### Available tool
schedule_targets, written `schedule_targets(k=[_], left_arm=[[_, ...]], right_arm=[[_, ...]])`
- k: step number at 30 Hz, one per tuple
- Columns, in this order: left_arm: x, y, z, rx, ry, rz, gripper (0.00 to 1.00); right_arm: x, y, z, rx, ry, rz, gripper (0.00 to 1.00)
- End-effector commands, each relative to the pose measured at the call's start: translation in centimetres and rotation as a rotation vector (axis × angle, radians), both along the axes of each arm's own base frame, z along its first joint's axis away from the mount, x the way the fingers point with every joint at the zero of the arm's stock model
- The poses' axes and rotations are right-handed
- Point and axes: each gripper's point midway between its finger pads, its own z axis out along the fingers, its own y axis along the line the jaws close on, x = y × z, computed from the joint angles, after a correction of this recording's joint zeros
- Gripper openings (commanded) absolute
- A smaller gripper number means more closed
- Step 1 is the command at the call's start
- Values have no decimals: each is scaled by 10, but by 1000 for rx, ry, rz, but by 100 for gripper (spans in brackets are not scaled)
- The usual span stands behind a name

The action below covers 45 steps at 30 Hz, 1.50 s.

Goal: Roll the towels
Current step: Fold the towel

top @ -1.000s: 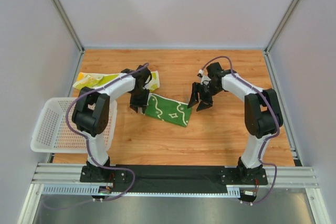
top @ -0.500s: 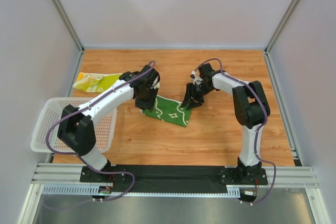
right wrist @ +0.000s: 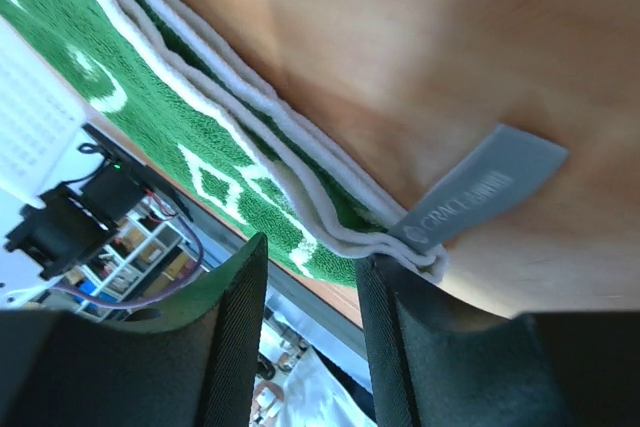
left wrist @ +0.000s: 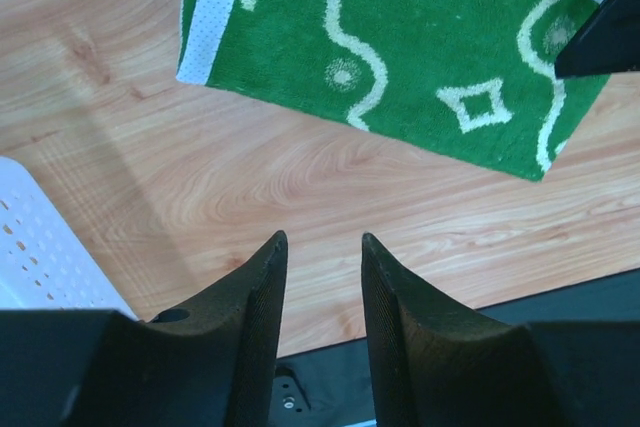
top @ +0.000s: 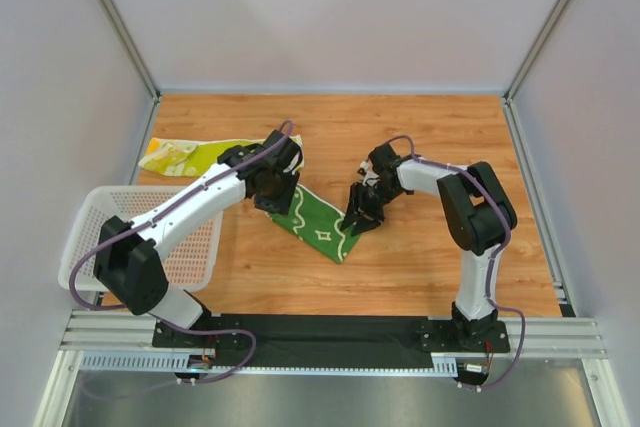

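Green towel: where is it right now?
In the top view the green towel lies mid-way across the wooden table, between the left claw at its far-left end and the right claw at its right edge.

We see looped terry cloth on the green towel (left wrist: 420, 57), its grey tag (right wrist: 478, 192) smooth; the table (left wrist: 330, 187) shows satin wood grain, the basket (top: 88, 239) white perforated plastic.

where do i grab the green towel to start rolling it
Pinch the green towel at its right short end, beside the grey label, coming in low from the right. It lies flat and folded; the stacked layer edges there offer a lip.
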Motion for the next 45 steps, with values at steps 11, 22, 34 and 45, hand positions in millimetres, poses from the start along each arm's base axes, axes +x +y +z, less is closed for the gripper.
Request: schedule_targets(k=[11,22,34,45], left_arm=[[-26,-56,13,-70,-268,-282,44],[-68,-123,-31,-83,-134,-569,41],[-87,-163,-69,-7,-58,-695,40],[-73,-154,-97,106,-76,-648,40]], right_arm=[[56,-53,80,-379,-427,6,51],[19,-153,73,-559,-408,-282,49],[6,-168,62,-613,-368,-279,48],[4,-170,59,-621,-360,-260,47]])
